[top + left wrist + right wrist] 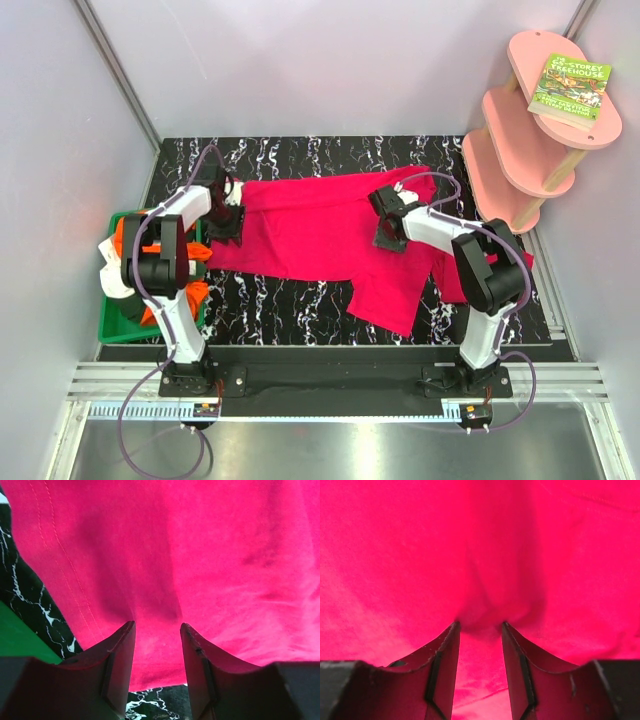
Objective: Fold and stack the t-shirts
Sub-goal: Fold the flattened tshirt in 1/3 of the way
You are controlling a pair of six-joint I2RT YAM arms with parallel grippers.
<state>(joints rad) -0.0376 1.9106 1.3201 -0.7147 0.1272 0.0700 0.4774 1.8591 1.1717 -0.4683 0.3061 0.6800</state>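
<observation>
Left tool: jaws part open over the crimson t-shirt, near the garment's left edge; in the left wrist view the cloth fills the gap between the fingers and a dark crease rises from the tips. Right tool: jaws part open over a puckered fold of the same shirt, right of centre in the top view. The shirt lies spread across the middle of the black, white-veined tabletop, with one lobe hanging toward the lower centre of the frame and further crimson cloth showing beside the right arm. At the left edge of the top view, a green tray holds a crumpled orange t-shirt and a white t-shirt, partly hidden by the left arm. At the upper right stands a pink tiered shelf, with a green-covered book on its top tier.
</observation>
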